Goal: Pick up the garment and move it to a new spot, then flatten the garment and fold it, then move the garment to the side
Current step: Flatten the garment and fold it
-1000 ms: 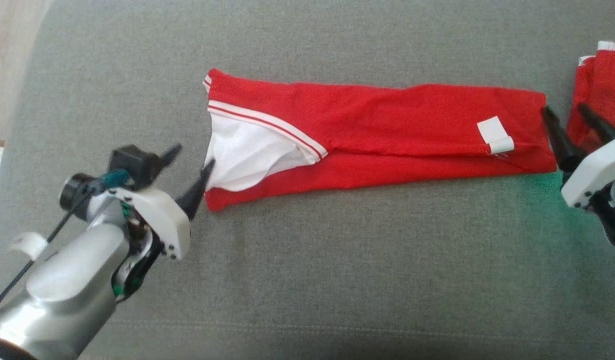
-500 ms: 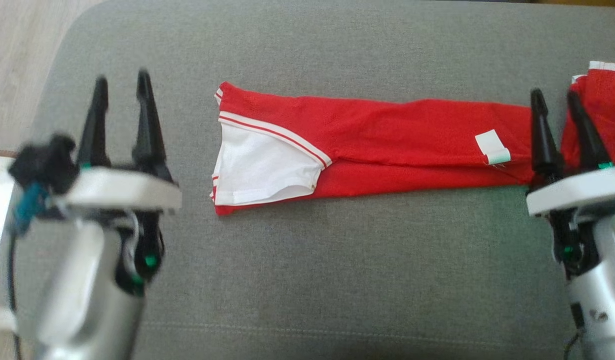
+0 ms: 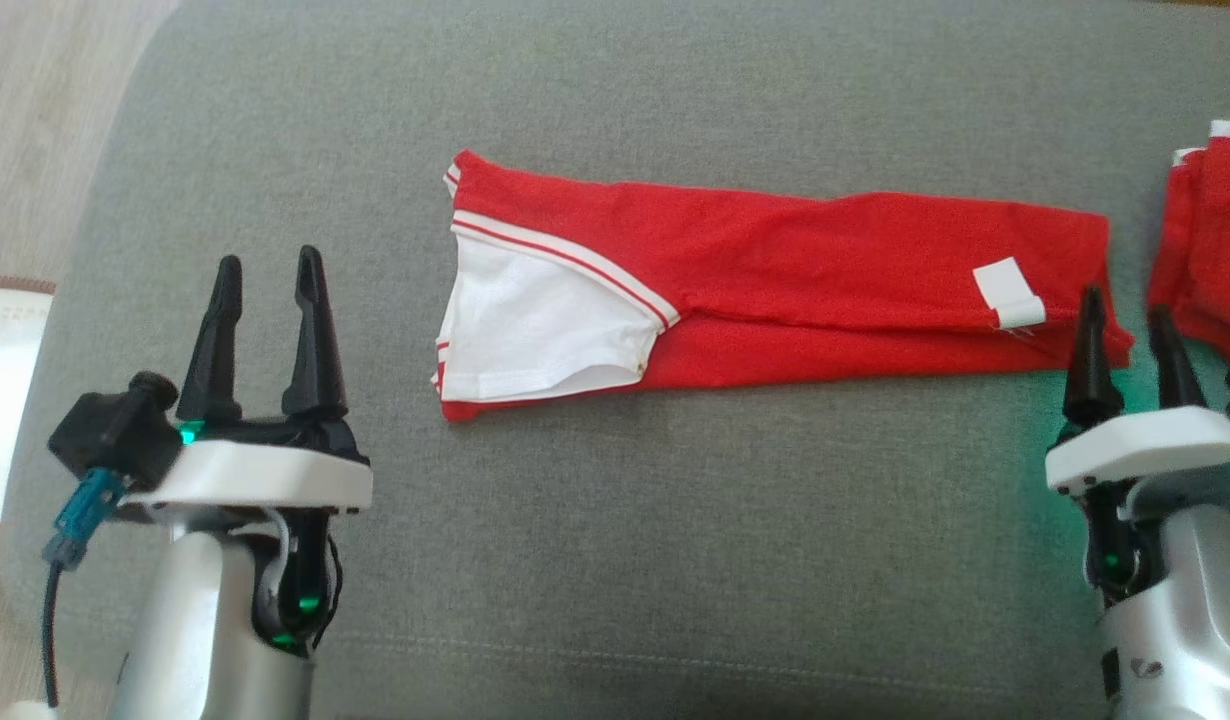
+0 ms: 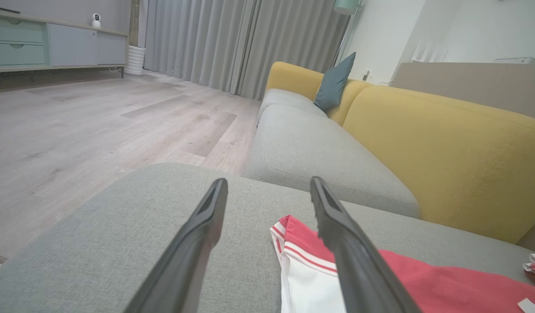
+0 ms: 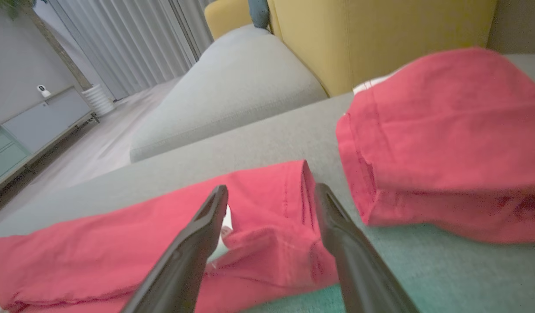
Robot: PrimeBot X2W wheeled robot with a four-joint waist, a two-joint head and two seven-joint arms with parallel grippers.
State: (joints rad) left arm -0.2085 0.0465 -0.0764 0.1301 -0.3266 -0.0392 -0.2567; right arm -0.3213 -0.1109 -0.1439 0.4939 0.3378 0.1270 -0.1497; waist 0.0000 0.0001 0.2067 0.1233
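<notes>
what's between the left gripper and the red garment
Bare grey cushion; the head view shows nothing lying between the left gripper and the red garment.

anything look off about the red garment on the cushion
The garment lies in a long strip; a white panel is turned out at its left end and a white tag lies exposed near the right end.

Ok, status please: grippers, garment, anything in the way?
Left gripper open, empty, clear of garment. Right gripper open over its right end. Garment a long folded strip, flat. Second red cloth close on right.
</notes>
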